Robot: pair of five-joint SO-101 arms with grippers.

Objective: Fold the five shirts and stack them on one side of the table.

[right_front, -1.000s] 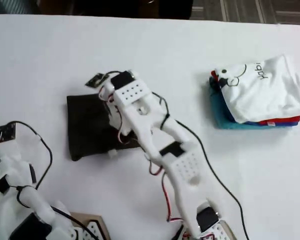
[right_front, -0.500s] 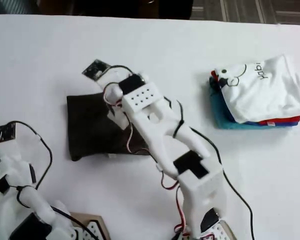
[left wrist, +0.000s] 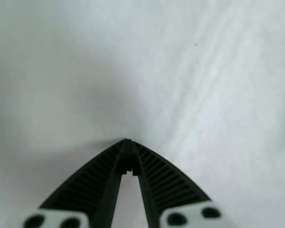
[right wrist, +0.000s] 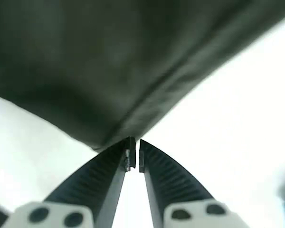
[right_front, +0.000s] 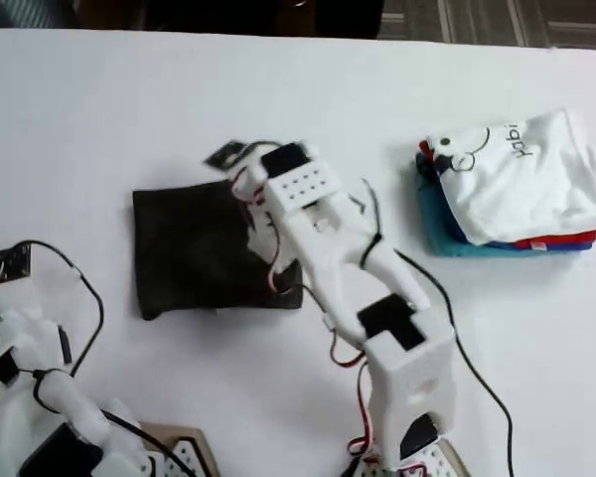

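Note:
A folded black shirt (right_front: 199, 253) lies flat left of the table's middle. My right arm reaches over its right part, and the right gripper (right_front: 260, 221) hangs low above it. In the right wrist view the right gripper (right wrist: 133, 154) is shut, its tips right at a corner edge of the black shirt (right wrist: 99, 61); no cloth shows between the fingers. A stack of folded shirts (right_front: 512, 184), white on top with red, blue and teal below, sits at the right. My left gripper (left wrist: 127, 156) is shut over bare white table, with the left arm (right_front: 25, 393) at the front left corner.
The white table (right_front: 99, 109) runs open behind and to the left of the black shirt. A cable (right_front: 477, 397) trails from the right arm's base across the front right. A small board on a wire (right_front: 5, 266) sits on the end of the left arm.
My right arm has swung to the right across the black shirt and drawn back a little. The shirt's right edge now lies flatter and more exposed. The left arm has kept still.

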